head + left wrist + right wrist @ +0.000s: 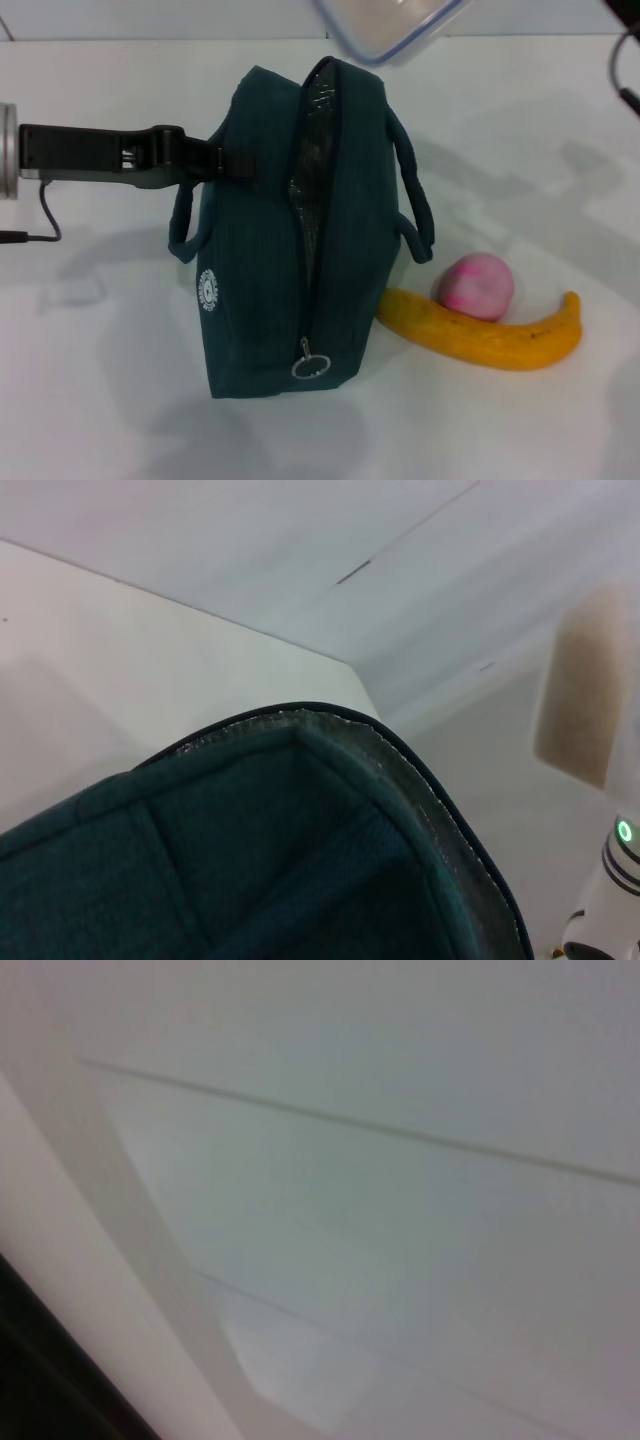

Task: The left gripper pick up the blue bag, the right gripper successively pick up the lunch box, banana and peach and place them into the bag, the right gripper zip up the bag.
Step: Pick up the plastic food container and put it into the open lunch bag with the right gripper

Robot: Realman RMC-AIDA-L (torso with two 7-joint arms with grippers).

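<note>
The blue bag (270, 250) stands upright mid-table, its zip open along the top and silver foil lining showing. My left gripper (215, 160) reaches in from the left and is shut on the bag's left side by its handle. In the left wrist view the bag's open rim (330, 740) fills the lower part. The lunch box (390, 25), clear with a blue rim, hangs in the air just beyond the bag's far end, cut off by the picture's top edge. The banana (480, 340) lies right of the bag with the peach (475, 285) touching it. The right gripper is out of view.
The white table (100, 400) spreads around the bag. A silver ring zip pull (310, 365) hangs at the bag's near end. A black cable (622, 65) of the right arm shows at the top right corner. The right wrist view shows mostly pale surfaces.
</note>
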